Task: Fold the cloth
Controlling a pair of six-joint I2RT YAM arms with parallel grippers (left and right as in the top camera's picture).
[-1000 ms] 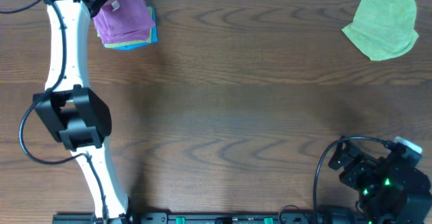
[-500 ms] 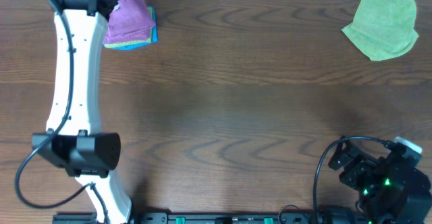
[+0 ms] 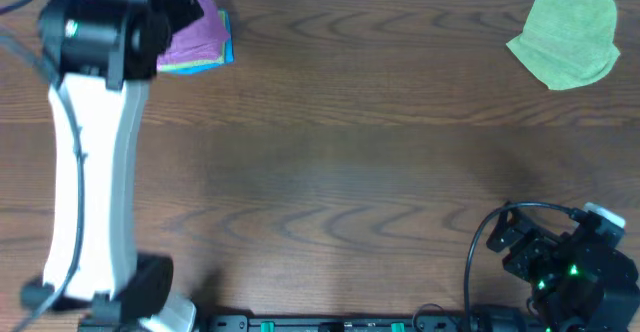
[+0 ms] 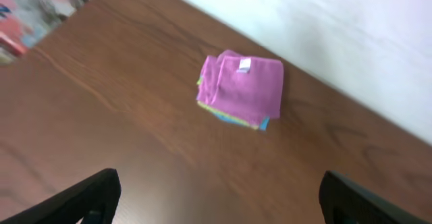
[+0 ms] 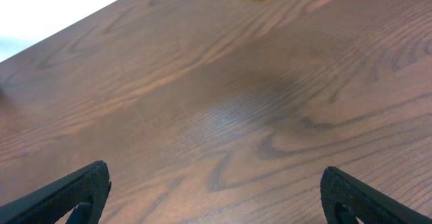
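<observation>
In the overhead view, the purple cloth (image 3: 197, 34) is seen folded into a compact square near the far left corner of the table (image 3: 340, 162), resting on top of a small stack whose blue and green layers (image 3: 212, 63) show along its near and right edges. The left arm (image 3: 92, 162) is stretched across the left side of the table, and its dark end overlaps the left edge of the cloth; how the jaws stand cannot be told from here. A lime-green cloth (image 3: 565, 37) is laid loosely at the far right corner, well apart from the stack. The right arm (image 3: 560, 267) is folded at the near right edge. In the left wrist view, the left end effector (image 4: 217, 183) is seen spread wide, one dark finger at each lower corner with only bare table between them and nothing gripped. The cloth lies beyond the fingers, apart from them, with its small white tag (image 4: 244, 65) turned upward near its far edge and the blue and green layers showing beneath its near side. In the right wrist view, the right end effector (image 5: 216, 183) is likewise spread wide over bare wood with nothing held, and only a sliver of the lime-green cloth is visible at the top edge.
</observation>
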